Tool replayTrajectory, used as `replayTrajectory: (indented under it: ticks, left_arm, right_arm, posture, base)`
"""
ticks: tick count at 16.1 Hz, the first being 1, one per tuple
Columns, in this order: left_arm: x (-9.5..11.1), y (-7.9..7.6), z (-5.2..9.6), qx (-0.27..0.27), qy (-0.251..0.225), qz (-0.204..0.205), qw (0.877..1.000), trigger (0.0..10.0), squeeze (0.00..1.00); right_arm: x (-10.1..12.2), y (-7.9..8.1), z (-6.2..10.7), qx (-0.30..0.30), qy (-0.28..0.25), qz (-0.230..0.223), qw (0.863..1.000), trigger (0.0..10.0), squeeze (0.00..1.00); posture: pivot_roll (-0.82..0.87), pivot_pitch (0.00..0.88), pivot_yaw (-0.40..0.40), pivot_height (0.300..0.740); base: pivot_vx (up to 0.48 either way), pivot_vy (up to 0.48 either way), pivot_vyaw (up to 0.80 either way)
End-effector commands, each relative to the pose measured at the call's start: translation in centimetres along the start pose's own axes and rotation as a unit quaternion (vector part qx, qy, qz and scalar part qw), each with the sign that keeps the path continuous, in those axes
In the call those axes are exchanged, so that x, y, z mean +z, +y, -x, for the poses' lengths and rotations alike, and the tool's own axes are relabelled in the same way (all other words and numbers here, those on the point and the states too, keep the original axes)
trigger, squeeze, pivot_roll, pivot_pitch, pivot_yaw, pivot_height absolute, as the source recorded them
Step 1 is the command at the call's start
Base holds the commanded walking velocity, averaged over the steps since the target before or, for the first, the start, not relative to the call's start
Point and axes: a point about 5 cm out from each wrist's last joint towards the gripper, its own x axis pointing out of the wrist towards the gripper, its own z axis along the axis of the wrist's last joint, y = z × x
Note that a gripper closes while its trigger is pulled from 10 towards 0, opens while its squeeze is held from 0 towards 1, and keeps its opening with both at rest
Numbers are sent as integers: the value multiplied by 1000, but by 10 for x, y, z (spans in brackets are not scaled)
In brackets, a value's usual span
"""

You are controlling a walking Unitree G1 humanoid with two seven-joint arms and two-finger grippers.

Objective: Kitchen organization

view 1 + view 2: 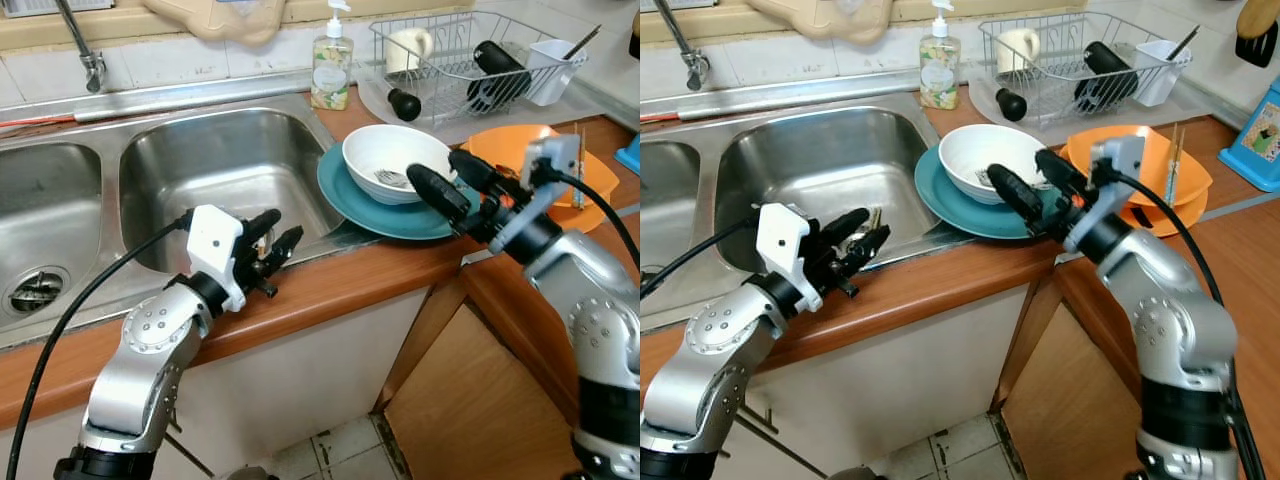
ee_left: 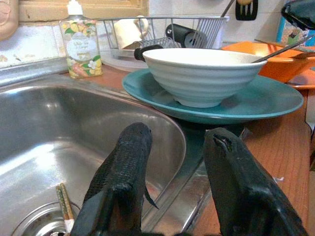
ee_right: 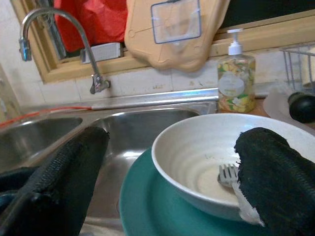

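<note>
A white bowl (image 1: 395,160) sits on a teal plate (image 1: 350,195) on the wooden counter (image 1: 330,285), at the right rim of the sink (image 1: 215,165). The right wrist view shows a fork (image 3: 227,174) lying inside the bowl, and the left wrist view shows chopsticks (image 2: 64,201) by the sink's drain. The right gripper (image 1: 455,185) reaches in from the right, its fingers spread wide at the bowl's near rim and holding nothing. The left gripper (image 1: 270,245) hangs over the sink's front edge, pointing toward the plate, fingers apart and empty. Just right of the plate is an orange dish (image 1: 1150,165) with chopsticks across it. Behind stand a soap bottle (image 1: 331,70) and a wire rack (image 1: 450,55) with a mug (image 1: 408,45). A faucet (image 3: 54,29) rises behind the sink.
</note>
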Motion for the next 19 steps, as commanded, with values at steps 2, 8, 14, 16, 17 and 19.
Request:
replayTrajectory:
  ticks: [2, 8, 14, 16, 17, 19]
  left_arm:
    - [4, -3, -1, -6, -4, -4, 1000, 10000, 0]
    - [0, -8, -3, -14, 6, -9, 1000, 10000, 0]
    - [-2, -10, -1, -17, 10, -10, 1000, 10000, 0]
    - [-2, -10, -1, -19, 10, -11, 1000, 10000, 0]
    - [-3, -11, -1, -21, 11, -11, 1000, 10000, 0]
    - [-3, -11, -2, -26, 12, -14, 999, 10000, 0]
  right_arm:
    - [9, -20, 7, -76, -23, 9, 997, 10000, 0]
    - [-7, -50, 21, -188, 62, 51, 979, 10000, 0]
    - [-16, -48, 19, -191, 70, 55, 978, 10000, 0]
    - [-16, -47, 19, -186, 74, 61, 978, 10000, 0]
    - [-16, -46, 19, -183, 76, 65, 978, 10000, 0]
    - [-15, -42, 18, -164, 85, 98, 978, 10000, 0]
  posture:
    - [-11, 0, 16, 740]
    - [-11, 0, 11, 740]
    - [-6, 0, 10, 740]
    - [-6, 0, 10, 740]
    - [-9, 0, 14, 740]
    - [-11, 0, 15, 740]
  base:
    - [0, 0, 0]
    - [0, 0, 0]
    - [0, 0, 0]
    - [0, 0, 0]
    - [0, 0, 0]
    - [0, 0, 0]
